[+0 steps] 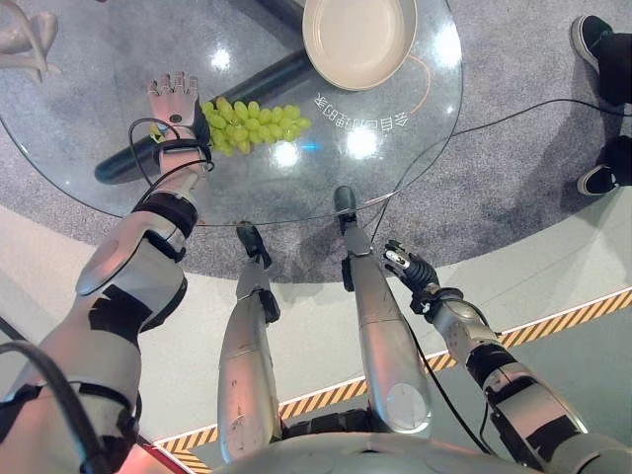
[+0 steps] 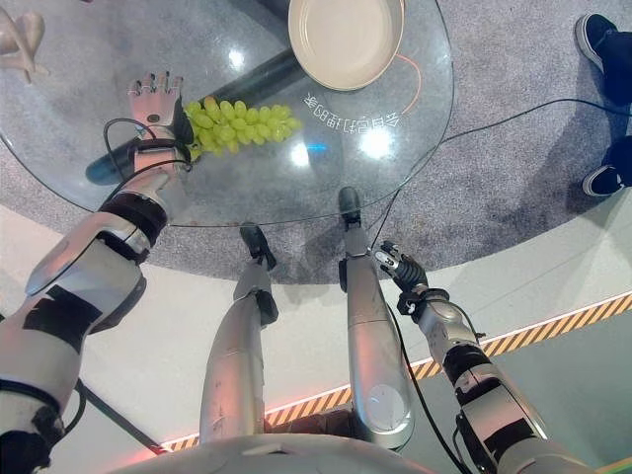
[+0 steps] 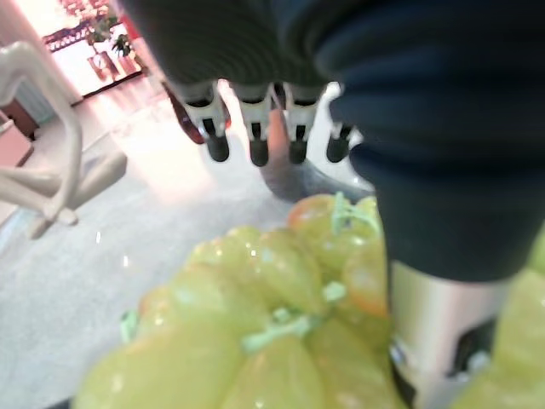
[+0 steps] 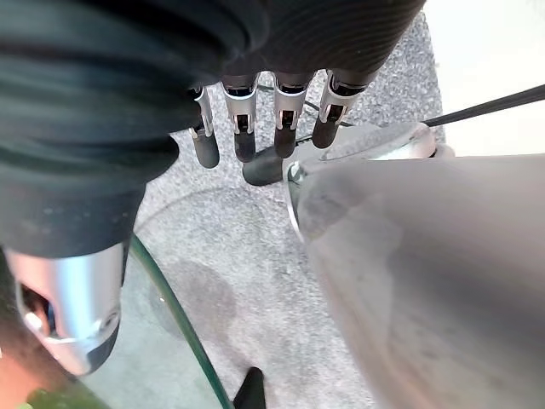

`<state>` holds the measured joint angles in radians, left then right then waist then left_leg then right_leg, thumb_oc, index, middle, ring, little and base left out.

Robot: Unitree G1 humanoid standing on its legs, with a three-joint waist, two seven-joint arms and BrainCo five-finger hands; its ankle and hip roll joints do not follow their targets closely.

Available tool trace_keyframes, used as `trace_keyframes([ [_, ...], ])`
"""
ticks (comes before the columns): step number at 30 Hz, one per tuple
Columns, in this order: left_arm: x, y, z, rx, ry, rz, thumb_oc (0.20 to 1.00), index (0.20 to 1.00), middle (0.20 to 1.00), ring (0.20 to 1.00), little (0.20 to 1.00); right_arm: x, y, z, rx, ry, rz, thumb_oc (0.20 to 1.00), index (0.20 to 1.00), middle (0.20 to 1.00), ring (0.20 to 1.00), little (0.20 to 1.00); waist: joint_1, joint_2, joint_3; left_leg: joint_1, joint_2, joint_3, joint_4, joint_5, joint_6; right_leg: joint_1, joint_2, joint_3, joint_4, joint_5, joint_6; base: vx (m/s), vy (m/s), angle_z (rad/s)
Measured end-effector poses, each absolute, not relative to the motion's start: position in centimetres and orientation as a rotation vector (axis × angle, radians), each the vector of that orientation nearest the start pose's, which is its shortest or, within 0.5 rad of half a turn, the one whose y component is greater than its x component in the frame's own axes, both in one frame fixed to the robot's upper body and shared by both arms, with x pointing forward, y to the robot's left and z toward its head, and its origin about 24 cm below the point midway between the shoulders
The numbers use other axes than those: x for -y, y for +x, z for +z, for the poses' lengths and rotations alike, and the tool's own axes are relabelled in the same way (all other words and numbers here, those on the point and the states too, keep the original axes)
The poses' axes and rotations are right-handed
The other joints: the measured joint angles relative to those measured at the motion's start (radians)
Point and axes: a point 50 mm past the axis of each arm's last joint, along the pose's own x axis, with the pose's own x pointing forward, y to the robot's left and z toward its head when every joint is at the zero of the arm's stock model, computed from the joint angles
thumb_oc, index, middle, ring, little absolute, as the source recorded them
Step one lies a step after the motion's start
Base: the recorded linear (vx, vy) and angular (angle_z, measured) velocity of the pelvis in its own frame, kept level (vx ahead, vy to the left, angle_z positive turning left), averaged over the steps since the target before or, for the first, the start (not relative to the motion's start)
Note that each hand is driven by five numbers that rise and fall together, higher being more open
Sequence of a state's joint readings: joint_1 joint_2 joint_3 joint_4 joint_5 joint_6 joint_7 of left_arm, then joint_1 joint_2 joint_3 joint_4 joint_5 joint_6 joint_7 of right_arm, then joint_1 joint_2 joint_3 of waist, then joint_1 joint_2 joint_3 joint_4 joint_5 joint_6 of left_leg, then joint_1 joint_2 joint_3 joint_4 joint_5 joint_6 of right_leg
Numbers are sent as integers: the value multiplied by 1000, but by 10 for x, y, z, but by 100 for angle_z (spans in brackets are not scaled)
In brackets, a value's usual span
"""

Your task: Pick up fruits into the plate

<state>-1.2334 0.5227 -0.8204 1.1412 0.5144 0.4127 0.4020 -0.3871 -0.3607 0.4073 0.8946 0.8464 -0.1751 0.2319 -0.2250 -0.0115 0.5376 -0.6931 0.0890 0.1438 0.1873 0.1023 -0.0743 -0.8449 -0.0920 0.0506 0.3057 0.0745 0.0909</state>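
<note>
A bunch of green grapes (image 1: pixel 253 124) lies on the round glass table (image 1: pixel 118 59), left of centre. My left hand (image 1: pixel 176 105) rests over the bunch's left end with its fingers straight and open; the thumb lies against the grapes (image 3: pixel 281 332) in the left wrist view. A cream plate (image 1: pixel 357 39) stands at the table's far side, to the right of the grapes and empty. My right hand (image 1: pixel 410 267) hangs below the table's near edge, off to the right, fingers relaxed and holding nothing.
A white sculpture-like object (image 1: pixel 28 41) stands at the table's far left. A person's dark shoes (image 1: pixel 599 59) stand on the grey carpet at the right. A yellow-black striped line (image 1: pixel 553 321) crosses the floor near my right side.
</note>
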Motion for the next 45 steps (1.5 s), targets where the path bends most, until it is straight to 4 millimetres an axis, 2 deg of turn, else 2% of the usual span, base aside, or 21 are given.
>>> trace_keyframes([
  [11,-213,419,214,2,1843,446,1000,1000,1000,1000,1000,188,294,-29,-346,325,189,1000,1000,1000,1000,1000,-1,-1,0,-18,0,-4,17,-6,0,-9,-1,-1,1,0,0,-1,-2,0],
  [12,-212,419,213,0,1860,436,529,529,529,529,529,188,294,-29,-346,325,190,1000,1000,1000,1000,1000,0,-1,0,-19,0,-4,17,-4,3,-9,-1,-1,1,0,0,0,0,0],
  [13,-212,419,213,-1,1871,430,288,288,288,288,288,187,294,-29,-345,326,191,1000,1000,1000,1000,1000,0,-1,0,-19,0,-4,17,-4,3,-9,-1,-1,1,0,0,0,0,0],
  [14,-211,420,212,-2,1893,416,200,200,200,200,200,187,294,-29,-344,328,192,1000,1000,1000,1000,1000,1,-1,0,-19,0,-4,17,-3,3,-9,-1,-1,1,-1,1,0,0,0],
  [19,-207,420,207,8,1899,394,200,200,200,200,200,184,295,-28,-334,340,193,1000,1000,1000,1000,1000,-1,-1,0,-19,0,-5,16,-3,3,-9,-1,-1,1,-1,1,0,0,0],
  [30,-213,418,200,-24,1906,393,200,200,200,200,200,181,296,-28,-329,355,192,1000,1000,1000,1000,1000,1,-1,0,-14,0,-12,16,-2,4,1,-1,-8,2,3,-4,-3,0,1],
  [45,-213,415,180,-41,1905,335,200,200,200,200,200,180,295,-29,-333,356,190,1000,1000,1000,1000,1000,0,-1,0,29,0,-16,13,-1,5,46,-1,-13,1,1,-1,0,0,0],
])
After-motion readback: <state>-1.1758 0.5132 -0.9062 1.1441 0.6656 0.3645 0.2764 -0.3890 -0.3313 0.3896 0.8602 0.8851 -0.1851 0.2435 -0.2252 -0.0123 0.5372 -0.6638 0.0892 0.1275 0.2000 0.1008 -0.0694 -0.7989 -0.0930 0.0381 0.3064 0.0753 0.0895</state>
